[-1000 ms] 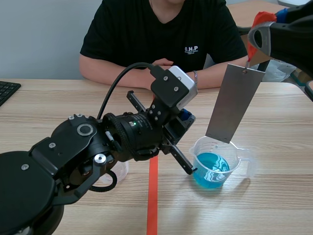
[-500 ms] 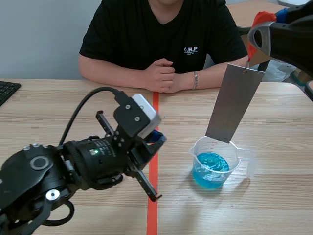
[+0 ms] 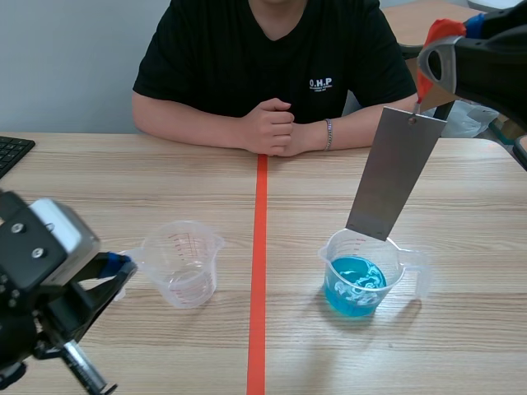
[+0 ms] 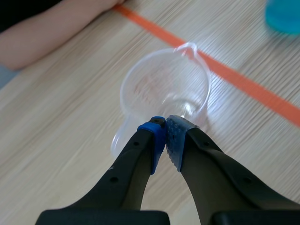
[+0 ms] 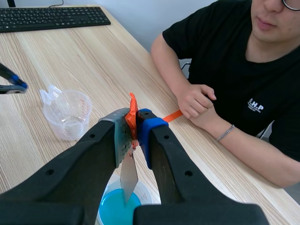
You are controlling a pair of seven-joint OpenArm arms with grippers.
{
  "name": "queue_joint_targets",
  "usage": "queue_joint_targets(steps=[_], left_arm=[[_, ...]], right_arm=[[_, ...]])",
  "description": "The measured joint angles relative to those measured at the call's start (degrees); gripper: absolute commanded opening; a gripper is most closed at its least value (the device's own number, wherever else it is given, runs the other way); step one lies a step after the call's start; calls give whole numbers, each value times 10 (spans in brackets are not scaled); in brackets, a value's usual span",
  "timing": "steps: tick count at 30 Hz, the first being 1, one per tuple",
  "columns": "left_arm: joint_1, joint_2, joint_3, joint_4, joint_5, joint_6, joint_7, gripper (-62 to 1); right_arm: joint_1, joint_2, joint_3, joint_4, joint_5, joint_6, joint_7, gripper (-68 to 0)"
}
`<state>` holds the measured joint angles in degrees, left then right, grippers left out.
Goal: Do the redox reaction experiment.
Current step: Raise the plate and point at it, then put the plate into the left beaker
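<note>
A clear beaker of blue liquid (image 3: 356, 285) stands right of the tape line. Over it hangs a grey metal plate (image 3: 396, 172), lower edge about level with the rim. My right gripper (image 3: 424, 76) is up at the top right, shut on the plate's orange tag (image 5: 132, 115); the right wrist view has the plate (image 5: 127, 174) dangling over the blue liquid (image 5: 114, 209). An empty clear beaker (image 3: 183, 262) sits left of the line. My left gripper (image 3: 115, 267) is low at the near left, just beside that beaker's handle, fingers shut on nothing (image 4: 165, 132), the empty beaker (image 4: 165, 89) right ahead.
A person sits across the table with clasped hands (image 3: 274, 128) resting at the far end of the orange tape line (image 3: 258, 280). A black keyboard (image 3: 11, 152) lies at the far left edge, also in the right wrist view (image 5: 51, 18).
My left arm has drawn back from beside the blue beaker to the near left, uncovering the empty beaker. The right gripper and plate have stayed put.
</note>
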<state>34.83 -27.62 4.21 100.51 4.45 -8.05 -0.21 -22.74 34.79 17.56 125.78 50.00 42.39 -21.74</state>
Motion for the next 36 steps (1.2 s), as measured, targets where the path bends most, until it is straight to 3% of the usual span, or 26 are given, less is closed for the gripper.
queue_joint_targets(steps=[4, 13, 22, 30, 36], left_arm=[[90, 8, -61, 0, 0, 10, -14, -569], [228, 90, -151, 0, -4, 15, -20, -569], [269, 153, -158, 0, -4, 15, 1, -569], [267, 152, -158, 0, -4, 27, 7, -569], [266, 152, -158, 0, -4, 27, 6, -569]], right_arm=[[0, 0, 0, 0, 0, 0, 0, -660], [0, 0, 0, 0, 0, 0, 0, -660], [0, 0, 0, 0, 0, 0, 0, -660], [7, 0, -4, 0, 0, 0, 1, -660], [73, 0, -72, 0, -14, 0, 0, -660]])
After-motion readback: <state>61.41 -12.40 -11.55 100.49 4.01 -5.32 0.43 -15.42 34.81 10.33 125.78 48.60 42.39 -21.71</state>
